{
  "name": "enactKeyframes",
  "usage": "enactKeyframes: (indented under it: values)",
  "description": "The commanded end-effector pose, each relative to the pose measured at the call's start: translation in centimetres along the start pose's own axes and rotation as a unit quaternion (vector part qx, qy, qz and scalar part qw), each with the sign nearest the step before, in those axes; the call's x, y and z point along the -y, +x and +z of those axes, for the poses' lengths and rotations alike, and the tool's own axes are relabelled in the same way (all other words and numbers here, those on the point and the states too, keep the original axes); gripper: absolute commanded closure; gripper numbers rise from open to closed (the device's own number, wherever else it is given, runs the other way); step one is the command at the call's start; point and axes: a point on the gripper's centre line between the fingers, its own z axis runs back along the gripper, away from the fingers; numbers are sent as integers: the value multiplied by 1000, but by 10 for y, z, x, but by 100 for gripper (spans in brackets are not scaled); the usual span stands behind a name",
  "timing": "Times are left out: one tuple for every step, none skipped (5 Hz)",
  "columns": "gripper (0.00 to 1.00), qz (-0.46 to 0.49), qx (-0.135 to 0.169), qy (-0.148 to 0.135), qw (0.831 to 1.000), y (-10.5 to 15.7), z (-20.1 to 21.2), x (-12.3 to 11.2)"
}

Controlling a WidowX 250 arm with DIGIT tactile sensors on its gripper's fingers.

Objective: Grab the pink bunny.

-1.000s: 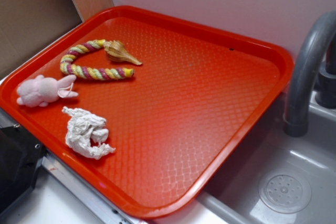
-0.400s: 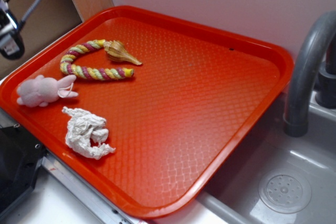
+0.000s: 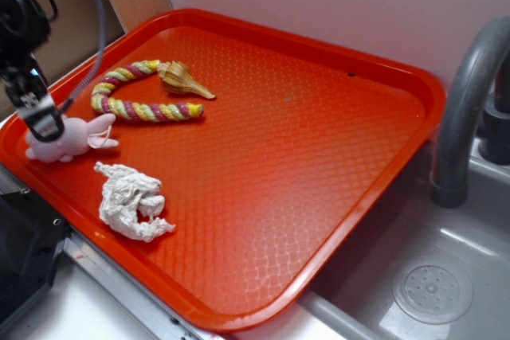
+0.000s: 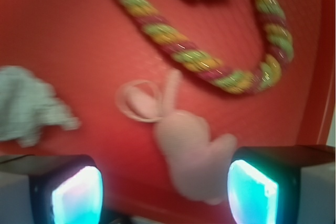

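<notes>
My claw (image 4: 165,192) hangs with its jaws apart, nothing between them yet. The bunny (image 4: 190,153) lies on the tray (image 3: 319,157) at about 9 o'clock by the rim — ears toward the rope (image 3: 135,101), the paper wad (image 3: 129,201) near at 5 o'clock. It sits nearer my right pad, so I judge I should centre first, then descend — and close on the body, not the ears.

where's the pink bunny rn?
Exterior view: pink bunny lies at the orange tray's left edge, between the braided rope and the white paper wad, partly behind the pincer.
</notes>
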Motion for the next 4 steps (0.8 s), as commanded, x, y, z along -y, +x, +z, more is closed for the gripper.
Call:
enactKeyframes:
  values:
    - [0,-22,-24,53,998,-1,-40,-8]
    - [0,-33,-42,55,997,-9,-53,-5]
    - [0,-30,-49,63,996,-13,-58,-4]
    - [100,-25,-41,60,997,-11,-52,-6]
